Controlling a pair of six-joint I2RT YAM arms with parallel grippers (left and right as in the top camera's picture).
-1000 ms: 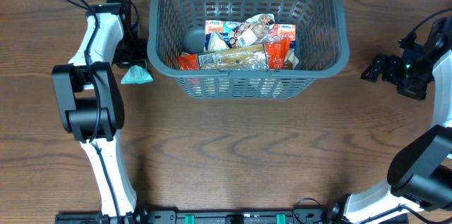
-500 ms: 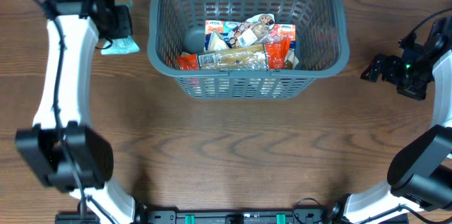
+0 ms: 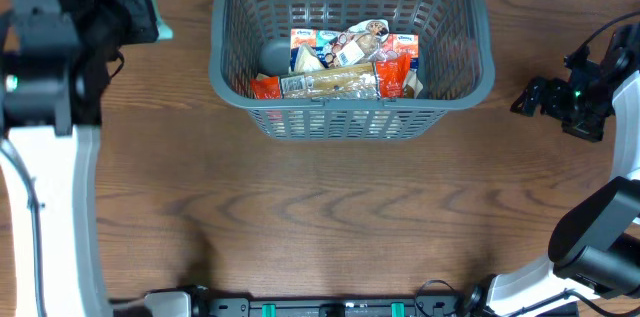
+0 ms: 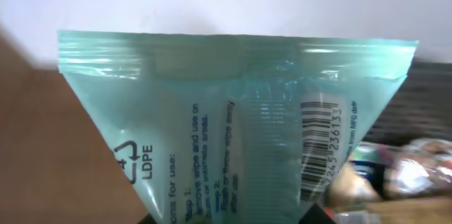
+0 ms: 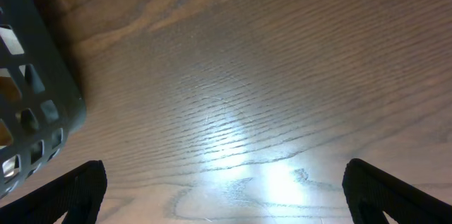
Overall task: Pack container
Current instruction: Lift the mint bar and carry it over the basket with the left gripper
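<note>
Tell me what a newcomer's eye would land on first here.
First comes the big dark grey container at the far middle of the table, with bright snack packets piled on its bottom. Next is the teal packet filling the left wrist view, pinched in the left gripper to the left of the container. The right gripper hangs open over the table at the right.

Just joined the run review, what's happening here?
The left gripper holds a teal wipes packet lifted off the table, left of the grey basket and not yet over it. The basket already has several snack packets in it. The right gripper hangs open over the table to the basket's right, holding nothing.
</note>
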